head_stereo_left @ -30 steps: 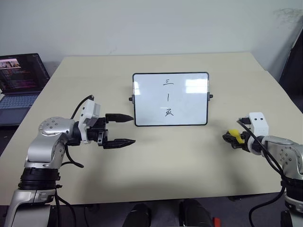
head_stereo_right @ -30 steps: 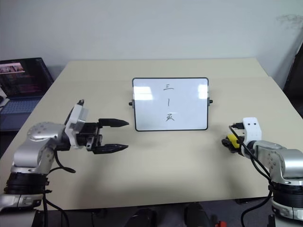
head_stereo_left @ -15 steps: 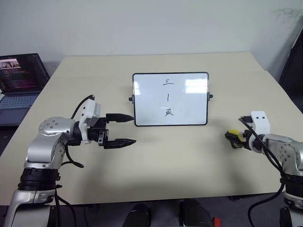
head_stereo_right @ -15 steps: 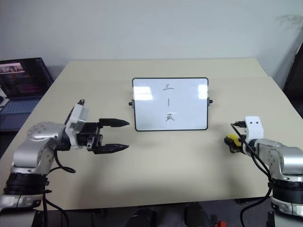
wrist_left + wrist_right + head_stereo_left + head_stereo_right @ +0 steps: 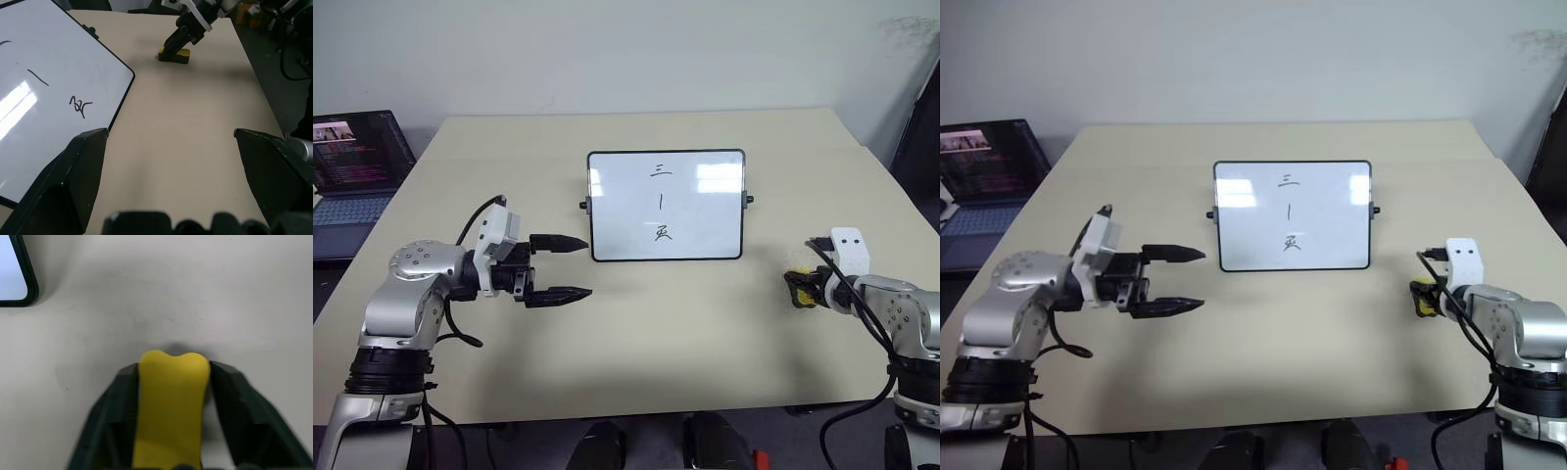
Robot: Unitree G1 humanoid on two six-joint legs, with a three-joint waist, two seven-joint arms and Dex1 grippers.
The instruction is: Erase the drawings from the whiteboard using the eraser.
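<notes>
Table: broad beige rectangular tabletop (image 5: 656,333) carrying everything below.
Laptop: open dark laptop with a lit screen (image 5: 357,162) at the far left edge.
Whiteboard: small glossy white board in a thin black frame with side knobs (image 5: 666,205), at the table's centre, propped facing the robot.
Drawings: three dark hand-drawn marks in a column on the board (image 5: 661,201): three short strokes, a vertical stroke, a scribbled character; all unerased.
Left gripper: black two-fingered gripper (image 5: 560,267), just left of the whiteboard's near corner, pointing right, jaws apart, holding nothing.
Right gripper: black two-fingered gripper (image 5: 172,382) at the near right, jaws clamped on the eraser's sides.
Eraser: small yellow oblong block with a dark underside (image 5: 171,401), right of the board, well apart from it, resting on the table.
</notes>
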